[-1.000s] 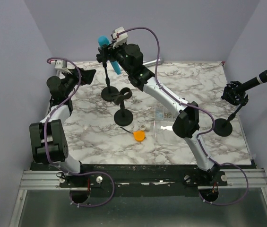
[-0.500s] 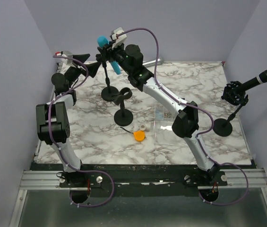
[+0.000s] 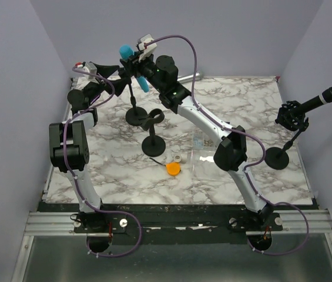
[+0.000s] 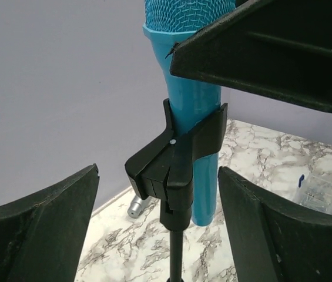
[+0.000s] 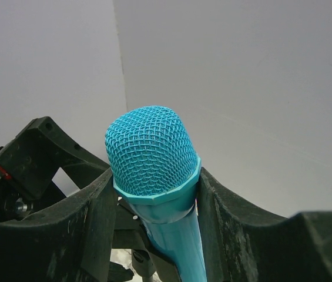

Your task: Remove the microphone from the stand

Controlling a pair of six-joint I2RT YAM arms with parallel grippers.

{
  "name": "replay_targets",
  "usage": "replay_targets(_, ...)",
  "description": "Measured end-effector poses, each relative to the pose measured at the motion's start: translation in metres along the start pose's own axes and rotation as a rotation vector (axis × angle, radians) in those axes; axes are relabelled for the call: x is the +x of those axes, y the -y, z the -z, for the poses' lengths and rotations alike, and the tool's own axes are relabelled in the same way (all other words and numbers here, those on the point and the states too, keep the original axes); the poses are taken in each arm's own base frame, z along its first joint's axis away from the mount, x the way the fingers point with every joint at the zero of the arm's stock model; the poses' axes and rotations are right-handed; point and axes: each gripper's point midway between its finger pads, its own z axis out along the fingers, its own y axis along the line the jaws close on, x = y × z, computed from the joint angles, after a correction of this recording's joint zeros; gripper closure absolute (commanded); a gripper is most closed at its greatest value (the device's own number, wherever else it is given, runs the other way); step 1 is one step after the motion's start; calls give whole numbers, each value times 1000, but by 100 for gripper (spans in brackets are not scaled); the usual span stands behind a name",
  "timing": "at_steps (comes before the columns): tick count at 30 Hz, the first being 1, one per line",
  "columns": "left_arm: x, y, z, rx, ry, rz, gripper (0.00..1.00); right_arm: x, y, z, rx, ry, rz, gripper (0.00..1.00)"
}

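Observation:
A blue microphone sits in the clip of a black stand at the back of the table. My right gripper is shut on it just below the mesh head, one finger on each side of the body. My left gripper is open, level with the clip. In the left wrist view its fingers stand wide on either side of the stand's pole, touching nothing. The microphone's body runs tilted through the clip.
An empty black stand stands just in front of the blue one. A black microphone on its own stand is at the right edge. An orange disc, a small white piece and a clear bag lie mid-table. A metal cylinder lies by the back wall.
My left arm has swung up and to the right, bringing its open gripper from the left edge to the stand's clip. The right gripper and the microphone have stayed put.

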Motion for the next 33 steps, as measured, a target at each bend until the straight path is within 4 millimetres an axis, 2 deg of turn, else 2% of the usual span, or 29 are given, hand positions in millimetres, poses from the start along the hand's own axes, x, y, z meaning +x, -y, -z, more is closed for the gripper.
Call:
replay_targets(1, 0, 0, 0, 2, 1, -2, 25, 0, 0, 0, 0, 0, 0, 60)
replay_targets(3, 2, -1, -1, 6, 1, -2, 37, 0, 0, 0, 0, 0, 0, 61)
replay_targets(7, 3, -2, -4, 18, 2, -4, 53, 0, 0, 0, 0, 0, 0, 65)
replay_targets(10, -2, 1, -6, 33, 9, -7, 96, 0, 0, 0, 0, 1, 1, 79)
replay_targets(11, -3, 2, -6, 41, 7, -1, 100, 0, 1, 0, 2, 1, 4, 89)
replay_targets(13, -1, 3, -7, 51, 4, 14, 100, 0, 2, 0, 3, 4, 6, 99)
replay_targets(33, -3, 10, 3, -30, 4, 21, 100, -7, -7, -1, -40, 20, 34, 99)
